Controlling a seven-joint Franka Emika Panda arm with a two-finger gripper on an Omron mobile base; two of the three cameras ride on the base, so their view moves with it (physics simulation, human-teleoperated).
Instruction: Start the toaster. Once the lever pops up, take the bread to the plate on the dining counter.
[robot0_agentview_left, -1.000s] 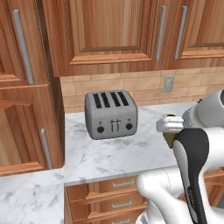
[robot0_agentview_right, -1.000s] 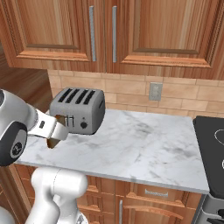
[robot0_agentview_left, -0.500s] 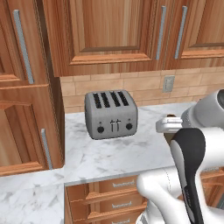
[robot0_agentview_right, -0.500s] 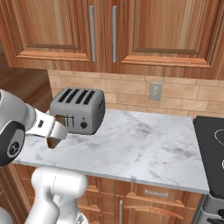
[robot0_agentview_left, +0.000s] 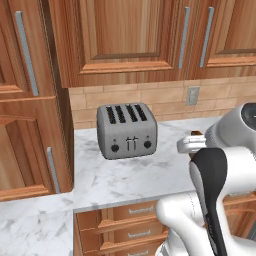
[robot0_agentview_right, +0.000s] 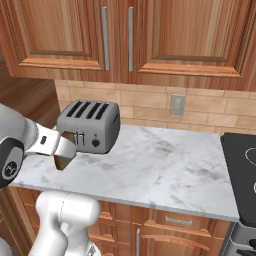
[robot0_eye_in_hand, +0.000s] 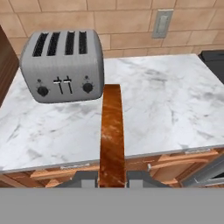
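The grey four-slot toaster (robot0_agentview_left: 127, 131) (robot0_agentview_right: 90, 127) (robot0_eye_in_hand: 61, 65) stands on the marble worktop (robot0_eye_in_hand: 166, 105) by the brick wall, its slots empty and both levers up. My gripper (robot0_eye_in_hand: 112, 179) is shut on the bread (robot0_eye_in_hand: 112, 131), a brown slice seen edge-on between the fingers. It hangs over the worktop's front edge, in front and to the right of the toaster. From the sides, the gripper (robot0_agentview_left: 192, 144) (robot0_agentview_right: 62, 150) carries the bread (robot0_agentview_left: 196, 133) (robot0_agentview_right: 61, 162) at about the height of the toaster's knobs. The plate and the dining counter are out of view.
Wooden wall cabinets (robot0_agentview_left: 125, 40) hang above the worktop, and a tall cabinet (robot0_agentview_left: 30, 150) borders it on the left. A wall socket (robot0_agentview_right: 177, 104) sits behind. A black stovetop (robot0_agentview_right: 242, 160) adjoins the worktop's right end. Drawers (robot0_eye_in_hand: 175, 164) run below.
The arm's upper joints have shifted slightly. The gripper and the bread stay in almost the same place.
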